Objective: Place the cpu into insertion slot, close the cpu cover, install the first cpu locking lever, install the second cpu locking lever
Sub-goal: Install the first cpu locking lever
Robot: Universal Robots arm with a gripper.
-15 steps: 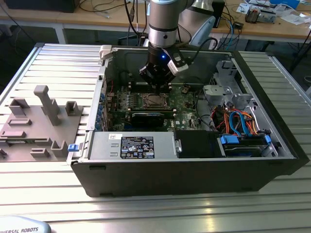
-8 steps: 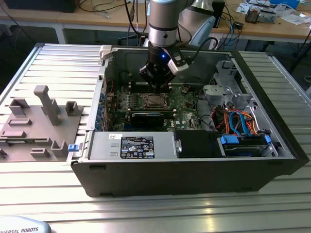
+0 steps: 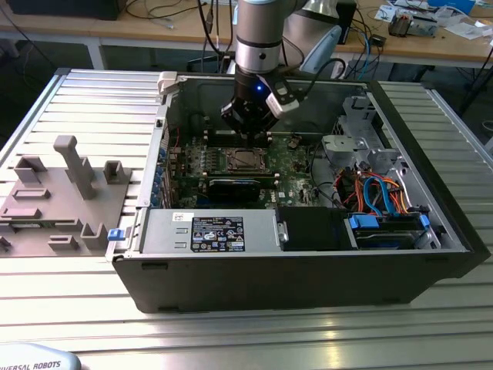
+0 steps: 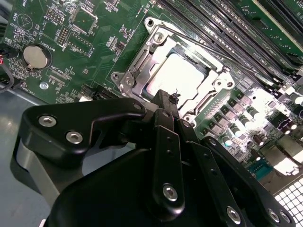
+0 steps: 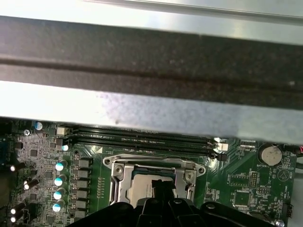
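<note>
The cpu [image 4: 177,75] lies flat in the insertion slot [image 4: 152,24] on the green board, its pale metal top showing through the window of the cpu cover [image 4: 136,72], which lies down over it. My gripper [image 4: 168,97] hangs just above the edge of the socket with its two black fingers pressed together and nothing between them. In the first wrist view the gripper [image 5: 161,185] tip overlaps the cpu [image 5: 141,182] inside the cover [image 5: 118,182]. From the exterior view, the gripper [image 3: 250,132] stands over the socket [image 3: 245,160] inside the open computer case. I cannot tell how the levers stand.
Case walls [image 3: 269,270] surround the board. Memory slots [image 4: 227,23] run beside the socket, and a coin battery [image 4: 36,56] sits on the board. A black card [image 3: 235,189], coloured cables [image 3: 377,193] and a power supply [image 3: 208,231] lie nearby. A grey fixture [image 3: 62,193] stands at the exterior view's left.
</note>
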